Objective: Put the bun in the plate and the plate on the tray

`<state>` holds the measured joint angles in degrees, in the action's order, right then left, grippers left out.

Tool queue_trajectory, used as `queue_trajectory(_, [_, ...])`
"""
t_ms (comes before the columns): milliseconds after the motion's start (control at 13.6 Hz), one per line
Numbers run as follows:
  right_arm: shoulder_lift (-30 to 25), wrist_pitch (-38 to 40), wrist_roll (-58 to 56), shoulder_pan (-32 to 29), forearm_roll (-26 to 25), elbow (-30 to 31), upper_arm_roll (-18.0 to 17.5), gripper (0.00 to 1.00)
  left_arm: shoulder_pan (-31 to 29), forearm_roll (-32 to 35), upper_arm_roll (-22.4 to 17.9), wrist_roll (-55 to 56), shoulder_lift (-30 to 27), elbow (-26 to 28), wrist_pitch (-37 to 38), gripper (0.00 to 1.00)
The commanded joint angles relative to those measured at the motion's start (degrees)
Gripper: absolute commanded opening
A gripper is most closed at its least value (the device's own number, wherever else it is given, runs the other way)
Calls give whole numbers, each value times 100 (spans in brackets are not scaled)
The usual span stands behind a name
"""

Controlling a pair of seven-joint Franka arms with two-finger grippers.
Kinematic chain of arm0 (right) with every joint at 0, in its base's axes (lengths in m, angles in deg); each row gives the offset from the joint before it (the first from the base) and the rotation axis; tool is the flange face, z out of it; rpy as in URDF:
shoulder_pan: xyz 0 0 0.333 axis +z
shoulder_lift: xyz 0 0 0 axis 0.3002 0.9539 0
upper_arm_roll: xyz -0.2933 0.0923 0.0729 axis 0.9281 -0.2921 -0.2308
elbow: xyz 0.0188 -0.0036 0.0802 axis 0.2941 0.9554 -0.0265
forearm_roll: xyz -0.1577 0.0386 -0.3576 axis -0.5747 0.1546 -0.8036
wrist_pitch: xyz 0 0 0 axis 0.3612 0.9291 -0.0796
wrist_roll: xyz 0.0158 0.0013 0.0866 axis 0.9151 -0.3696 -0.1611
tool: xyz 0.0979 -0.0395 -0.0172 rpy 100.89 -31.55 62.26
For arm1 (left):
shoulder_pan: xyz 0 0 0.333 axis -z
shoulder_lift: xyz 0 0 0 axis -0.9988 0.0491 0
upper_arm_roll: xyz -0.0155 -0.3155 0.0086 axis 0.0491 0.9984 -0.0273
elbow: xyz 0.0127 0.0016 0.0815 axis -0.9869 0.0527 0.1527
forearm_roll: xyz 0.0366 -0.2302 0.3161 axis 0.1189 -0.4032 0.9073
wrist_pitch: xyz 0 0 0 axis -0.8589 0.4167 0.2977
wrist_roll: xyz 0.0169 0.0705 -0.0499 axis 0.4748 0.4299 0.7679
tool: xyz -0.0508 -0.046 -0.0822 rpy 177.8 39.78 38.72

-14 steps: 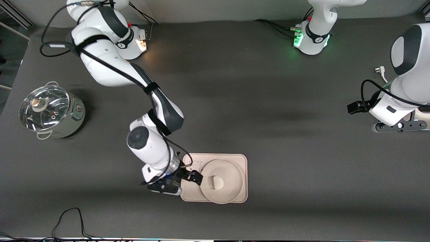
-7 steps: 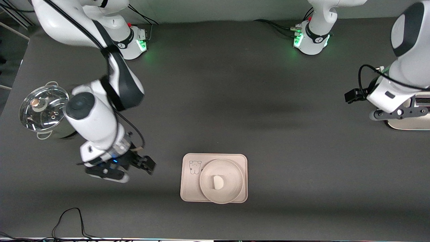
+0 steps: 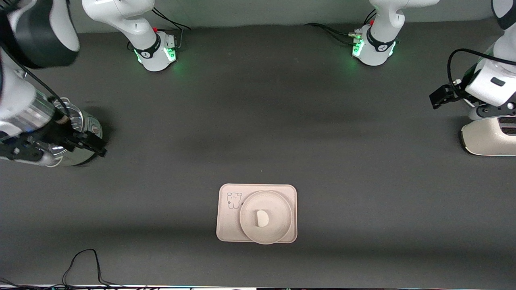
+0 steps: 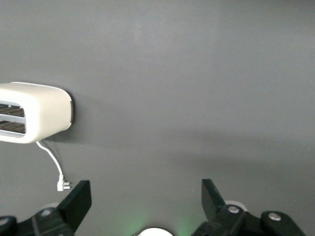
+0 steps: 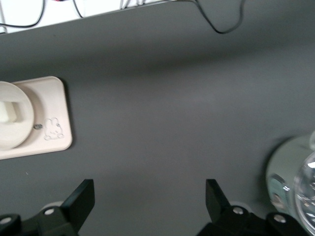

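The cream tray (image 3: 224, 233) with its small animal drawing lies near the front-camera edge of the table. On the tray sits the round plate (image 3: 282, 227), and the small white bun (image 3: 262, 218) rests in the plate's middle. My right gripper (image 3: 89, 141) hangs open and empty over bare table beside the pot at the right arm's end. Its wrist view shows the tray (image 5: 55, 104), plate (image 5: 15, 135) and bun (image 5: 9, 112) well away from the right gripper (image 5: 147, 199). My left gripper (image 3: 443, 96) is open and empty above the table by the toaster; in its wrist view the left gripper (image 4: 146, 196) has only bare table between its jaws.
A steel pot (image 3: 88, 128) with a glass lid stands at the right arm's end. A white toaster (image 3: 485, 139) with its loose plug (image 4: 63, 186) stands at the left arm's end. A black cable (image 3: 80, 259) loops at the table edge nearest the front camera.
My right arm has pulled away from the tray and swung to high beside the pot, open throughout. My left arm has shifted toward its base, uncovering the toaster. Plate and bun stay on the tray.
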<state>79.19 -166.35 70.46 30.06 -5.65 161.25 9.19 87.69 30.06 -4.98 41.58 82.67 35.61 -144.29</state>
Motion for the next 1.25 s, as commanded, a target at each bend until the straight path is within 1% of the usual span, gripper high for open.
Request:
queue_trajectory(0, [-806, 206, -172, -98, 104, 755, 81, 100, -278, -2, 208, 10, 75, -197, 52, 100])
queue_trajectory(73, [-973, 399, -181, -116, 87, 799, 81, 100, -252, -2, 191, 9, 76, -207, 69, 100])
queue_trajectory(293, [-1246, 594, -190, -186, 16, 896, 64, 100, -208, 6, 164, 62, 76, -224, 105, 100])
queue_trajectory(440, [-1448, 875, -347, -239, 16, 896, 64, 100, -199, 6, 164, 132, 84, -242, 105, 100])
queue_trajectory(806, [-1598, 1174, -375, -239, 25, 896, -6, 100, -278, 6, 164, 141, 128, -286, 105, 100])
queue_trajectory(1173, [-1484, 955, -383, -231, 25, 870, -7, 100, -261, 6, 164, 141, 181, -286, 113, 100])
